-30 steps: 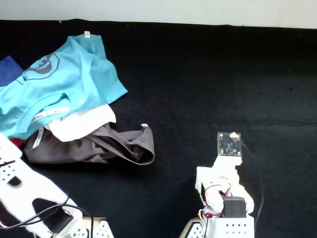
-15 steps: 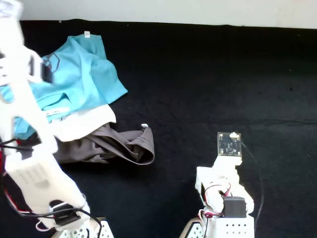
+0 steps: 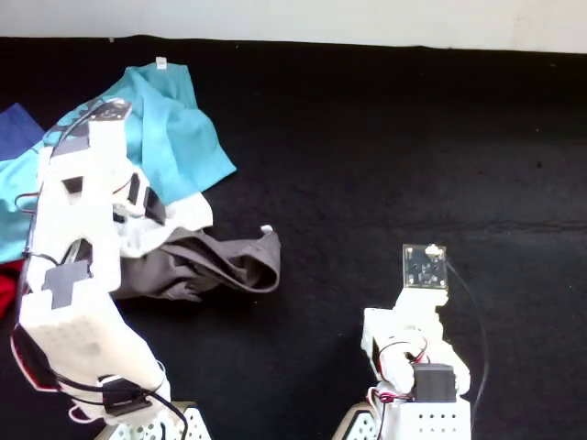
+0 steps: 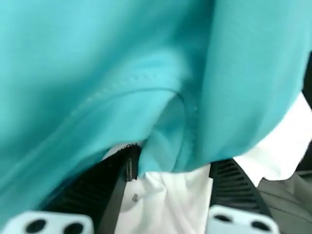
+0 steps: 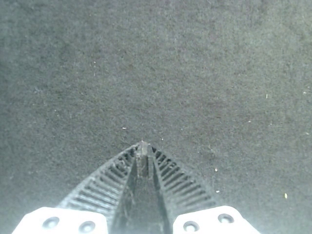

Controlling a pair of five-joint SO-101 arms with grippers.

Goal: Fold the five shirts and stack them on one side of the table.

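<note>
The left gripper [image 4: 170, 165] stood wide open, pressed down into the heap of shirts, with a fold of the teal shirt [image 4: 122, 63] bunched between its two fingers and the white shirt [image 4: 180, 200] lying under that fold, also inside the gap. Whether either finger actually pinched the cloth could not be told. Just beside one finger, outside the gap, a bit of the grey shirt [image 4: 287, 204] showed past the edge of the white one. In the high view the left arm [image 3: 78, 229] leaned over the heap, the grey shirt trailing out from under it onto the black counter [image 3: 385, 137]; the blue shirt [image 3: 18, 128] lay beyond the arm at the far edge of the heap and the red shirt [image 3: 7, 289] peeked out close to the arm's base. None of the shirts lay folded. The right gripper [image 5: 142, 151] was closed, its fingers pressed together with nothing between them, poised over bare counter well apart from the heap, on the folded right arm [image 3: 417, 357].
</note>
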